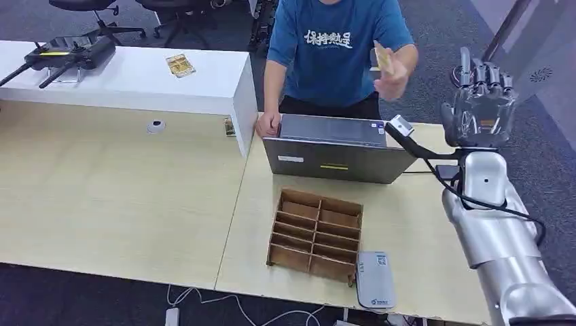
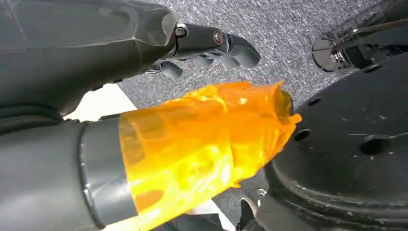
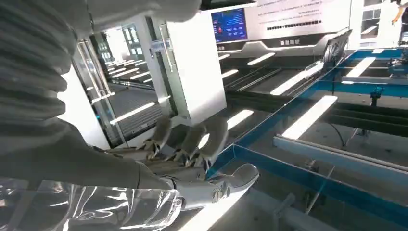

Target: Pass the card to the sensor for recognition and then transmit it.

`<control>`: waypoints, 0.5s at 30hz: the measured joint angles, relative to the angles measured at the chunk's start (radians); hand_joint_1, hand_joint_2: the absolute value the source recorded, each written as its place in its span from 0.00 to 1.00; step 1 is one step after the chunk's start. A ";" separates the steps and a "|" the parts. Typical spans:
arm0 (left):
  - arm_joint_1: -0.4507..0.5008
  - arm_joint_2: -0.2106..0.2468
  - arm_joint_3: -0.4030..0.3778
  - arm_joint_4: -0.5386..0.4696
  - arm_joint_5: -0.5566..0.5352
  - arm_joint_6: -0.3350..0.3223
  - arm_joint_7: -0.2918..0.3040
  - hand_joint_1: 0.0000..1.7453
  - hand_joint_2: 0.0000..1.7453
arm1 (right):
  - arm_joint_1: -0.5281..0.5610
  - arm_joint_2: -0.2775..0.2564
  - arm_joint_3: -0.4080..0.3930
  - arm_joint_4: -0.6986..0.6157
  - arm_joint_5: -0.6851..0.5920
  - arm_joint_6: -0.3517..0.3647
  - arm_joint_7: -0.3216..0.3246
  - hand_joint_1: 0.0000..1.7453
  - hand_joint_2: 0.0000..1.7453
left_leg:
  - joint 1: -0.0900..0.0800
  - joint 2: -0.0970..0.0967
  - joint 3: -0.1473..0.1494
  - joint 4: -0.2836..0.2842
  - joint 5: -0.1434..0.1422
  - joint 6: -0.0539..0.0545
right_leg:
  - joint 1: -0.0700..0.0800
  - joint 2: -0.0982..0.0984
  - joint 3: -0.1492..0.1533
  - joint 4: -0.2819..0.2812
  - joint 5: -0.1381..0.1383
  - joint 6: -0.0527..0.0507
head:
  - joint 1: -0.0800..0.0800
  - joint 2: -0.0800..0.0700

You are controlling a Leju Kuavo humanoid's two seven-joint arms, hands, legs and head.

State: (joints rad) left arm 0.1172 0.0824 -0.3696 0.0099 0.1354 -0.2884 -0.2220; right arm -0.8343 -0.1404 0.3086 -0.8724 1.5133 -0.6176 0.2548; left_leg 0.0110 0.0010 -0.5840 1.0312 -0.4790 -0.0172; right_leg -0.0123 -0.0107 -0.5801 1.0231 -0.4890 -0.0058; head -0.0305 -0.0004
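Observation:
A person in a blue shirt stands behind the table and holds a yellowish card (image 1: pixel 383 59) up in one hand. My right hand (image 1: pixel 481 102) is raised to the right of that card, apart from it, fingers pointing up and spread, holding nothing. In the right wrist view the same hand (image 3: pixel 192 159) shows empty, with its fingers stretched out. A grey-white card reader (image 1: pixel 375 279) lies flat near the table's front edge. My left hand (image 2: pixel 192 96) hangs low over grey carpet, its thumb wrapped in orange film and nothing in its fingers (image 2: pixel 226 45).
A wooden divided box (image 1: pixel 316 234) sits mid-table next to the reader. Behind it stands a grey laptop (image 1: pixel 336 146), the person's other hand on its left corner. A black bracket with a small camera head (image 1: pixel 401 126) is fixed to my right wrist. Another card (image 1: pixel 180 65) lies on the white counter (image 1: pixel 136 85).

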 joint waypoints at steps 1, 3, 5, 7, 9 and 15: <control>0.000 0.000 0.002 0.000 -0.002 0.002 0.000 0.00 0.00 | 0.004 0.000 0.000 0.000 0.000 0.000 -0.001 0.00 1.00 | 0.000 0.000 0.000 0.000 0.000 0.000 | 0.000 0.000 0.000 0.000 0.000 0.000 | 0.000 0.000; 0.000 0.000 0.007 0.000 -0.008 0.003 0.000 0.00 0.00 | 0.011 0.000 0.000 -0.001 -0.003 -0.005 -0.003 0.00 1.00 | 0.000 0.000 0.000 0.000 0.000 0.000 | 0.000 0.000 0.000 0.000 0.000 0.000 | 0.000 0.000; 0.000 -0.001 0.015 0.000 -0.012 0.003 0.001 0.00 0.00 | 0.020 0.000 0.000 -0.004 -0.010 -0.015 -0.006 0.00 1.00 | 0.000 0.000 0.000 0.000 0.000 0.000 | 0.000 0.000 0.000 0.000 0.000 0.000 | 0.000 0.000; 0.000 -0.002 0.021 0.000 -0.018 0.003 0.001 0.00 0.00 | 0.027 0.000 -0.002 -0.010 -0.020 -0.018 -0.010 0.00 1.00 | 0.000 0.000 0.000 0.000 0.000 0.000 | 0.000 0.000 0.000 0.000 0.000 0.000 | 0.000 0.000; 0.000 -0.003 0.022 0.000 -0.020 0.003 0.001 0.00 0.00 | 0.030 0.000 -0.003 -0.016 -0.025 -0.018 -0.013 0.00 1.00 | 0.000 0.000 0.000 0.000 0.000 0.000 | 0.000 0.000 0.000 0.000 0.000 0.000 | 0.000 0.000; 0.001 -0.010 0.038 0.000 -0.020 0.009 0.001 0.00 0.00 | 0.074 -0.004 -0.017 -0.072 -0.061 -0.048 -0.037 0.00 1.00 | 0.000 0.000 0.000 0.000 0.000 0.000 | 0.000 0.000 0.000 0.000 0.000 0.000 | 0.000 0.000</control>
State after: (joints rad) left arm 0.1184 0.0725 -0.3319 0.0099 0.1156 -0.2792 -0.2209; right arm -0.7599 -0.1442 0.2914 -0.9446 1.4519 -0.6661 0.2182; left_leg 0.0110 0.0012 -0.5837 1.0313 -0.4791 -0.0172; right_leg -0.0123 -0.0105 -0.5803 1.0229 -0.4891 -0.0058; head -0.0305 -0.0004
